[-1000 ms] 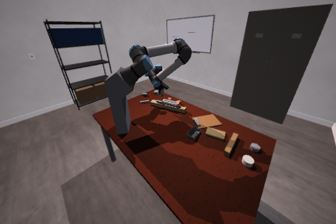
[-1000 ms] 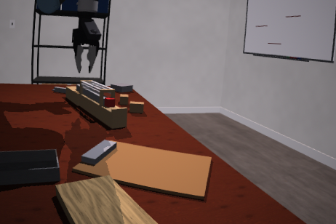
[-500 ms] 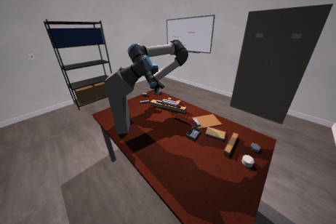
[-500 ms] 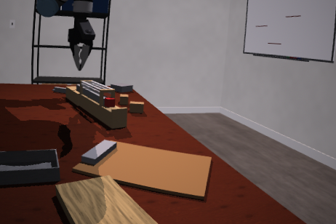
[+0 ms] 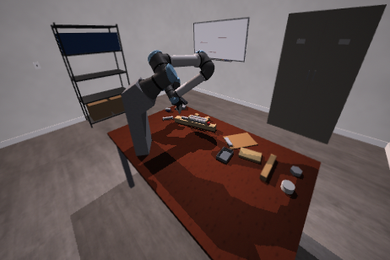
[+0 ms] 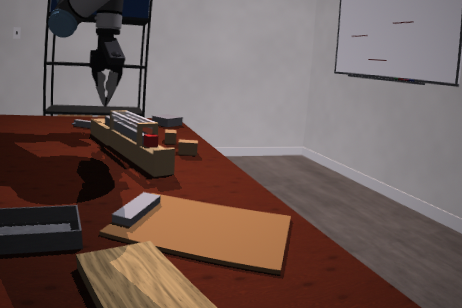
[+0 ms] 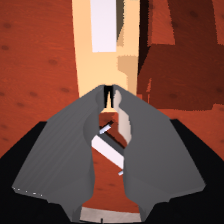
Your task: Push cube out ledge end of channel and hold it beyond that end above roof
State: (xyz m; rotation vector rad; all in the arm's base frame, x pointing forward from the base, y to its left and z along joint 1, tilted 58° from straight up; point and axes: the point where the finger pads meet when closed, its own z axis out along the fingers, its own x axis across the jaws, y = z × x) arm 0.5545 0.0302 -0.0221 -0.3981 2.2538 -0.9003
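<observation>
The red cube [image 6: 150, 140] [image 5: 208, 121] sits in the near end of the wooden channel [image 6: 132, 153] [image 5: 194, 124] [image 7: 86, 75] in the exterior view, under the end of its barred roof [image 6: 131, 119]. The floor beyond it ends in a raised block [image 6: 163, 163]. A pale strip [image 7: 104, 30] [image 6: 106, 122] lies along the channel's other end. My gripper [image 6: 105, 104] [image 5: 180, 111] [image 7: 108, 86] is shut with nothing between its tips. It points down above that other end, far from the cube. In the wrist view its fingers hide part of that end.
A small pale tool [image 6: 81, 123] [image 7: 108, 150] lies past the channel's far end. A grey box [image 6: 167, 120] and two wooden blocks [image 6: 170, 136] [image 6: 188, 147] stand beside the channel. An orange board [image 6: 225, 233] [image 5: 242, 141] carries a grey block [image 6: 136, 210]. A dark tray [image 6: 40, 241] is nearby.
</observation>
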